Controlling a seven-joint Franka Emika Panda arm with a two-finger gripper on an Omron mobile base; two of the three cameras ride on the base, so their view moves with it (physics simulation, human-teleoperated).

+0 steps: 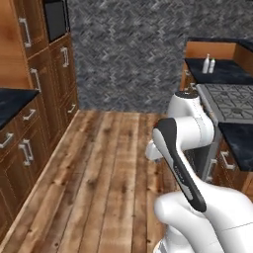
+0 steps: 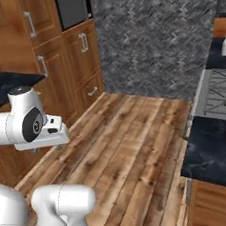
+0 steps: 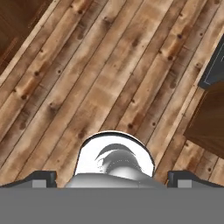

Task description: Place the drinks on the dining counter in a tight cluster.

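We see two white bottles [image 1: 208, 64] upper right on the black counter [image 1: 220, 73] past the stove [image 1: 232, 101]; gripper [image 3: 112, 179] spread wide, empty, over wood floor [image 3: 100, 74].

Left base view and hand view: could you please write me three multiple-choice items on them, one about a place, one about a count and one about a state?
1. Where do the small white bottles stand?
A. on the plank floor
B. on the black counter beyond the steel stove
C. on the stove's grates

2. How many such bottles show in the left base view?
A. one
B. two
C. four

3. The two-finger gripper is:
A. open and empty
B. shut on a bottle
C. shut on a drawer handle

Answers: B, they stand on the dark top behind the stove; B, a pair stands side by side; A, the hand view has the tips far apart with nothing between them.
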